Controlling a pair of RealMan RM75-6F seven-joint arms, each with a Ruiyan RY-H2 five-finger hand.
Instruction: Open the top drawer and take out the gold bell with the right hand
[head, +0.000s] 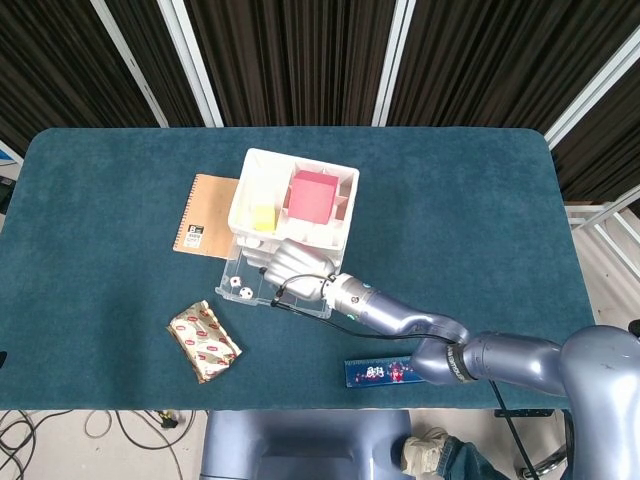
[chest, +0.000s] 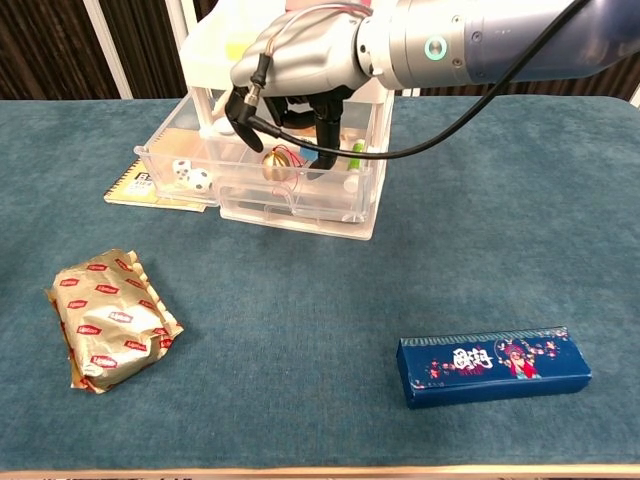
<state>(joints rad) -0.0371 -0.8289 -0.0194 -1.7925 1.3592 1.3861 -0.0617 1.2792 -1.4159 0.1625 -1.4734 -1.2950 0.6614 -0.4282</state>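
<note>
The clear top drawer (chest: 292, 197) of the plastic drawer unit (head: 250, 296) is pulled out toward me. The gold bell (chest: 279, 164) lies inside it, right of the middle, with a thin red loop beside it. My right hand (chest: 300, 50) hangs over the drawer with its fingers (chest: 324, 140) reaching down into it, one just right of the bell and the thumb up to its left. I see no firm grip on the bell. In the head view my right hand (head: 296, 266) hides the bell. My left hand is in neither view.
Two toy soccer balls lie in the drawer's left part. A white tray (head: 250, 165) with a pink block (head: 313, 195) and a yellow block (head: 263, 217) tops the unit. A notebook (head: 205, 216) lies at its left, a foil snack packet (chest: 110, 320) front left, a blue box (chest: 493, 365) front right.
</note>
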